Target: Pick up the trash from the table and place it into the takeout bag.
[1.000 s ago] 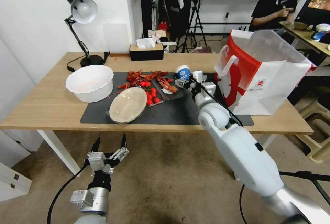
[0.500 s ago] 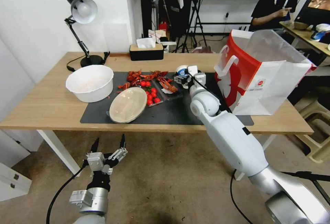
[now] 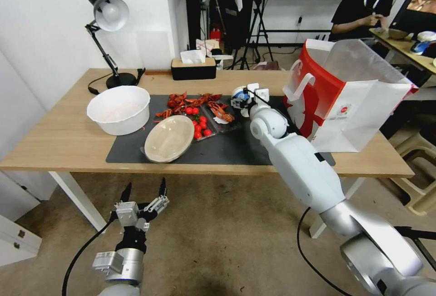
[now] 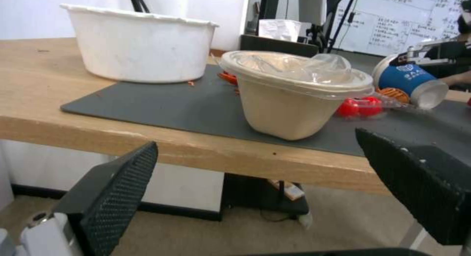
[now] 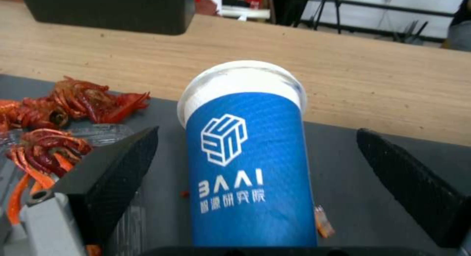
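- The blue-and-white paper cup (image 5: 248, 153) lies on its side on the dark mat (image 3: 227, 148) near the far edge of the table (image 3: 54, 137), directly between the spread fingers of the right gripper (image 5: 255, 189). Neither finger touches it.
- In the right wrist view the cup's length runs straight away from the palm, base toward the camera and white rim toward the far table edge. In the left wrist view it appears tilted.
- Judged from that framing, the coming move turns on closing across the cup's width; the fingers sit apart on either side of its body.
- The right arm is by far the nearer one. The left gripper (image 3: 143, 196) hangs below the front table edge, fingers apart and holding nothing.
- Just beside the cup, toward the robot's left, clear trays (image 3: 213, 121) hold red crayfish and small tomatoes. These sit close to the gripper's left finger (image 5: 105, 182) and could be nudged.
- The takeout bag (image 3: 349, 100) stands open-mouthed at the table's right end, just to the right of the right forearm. Its contents cannot be made out.
- A beige bowl (image 4: 289, 98), covered with clear film, rests at the front of the mat.
- A big white bowl (image 3: 119, 109) stands on the wood to its left; it looks empty apart from faint residue.
- A desk lamp (image 3: 106, 37) and a tissue box (image 3: 193, 66) line the far edge.
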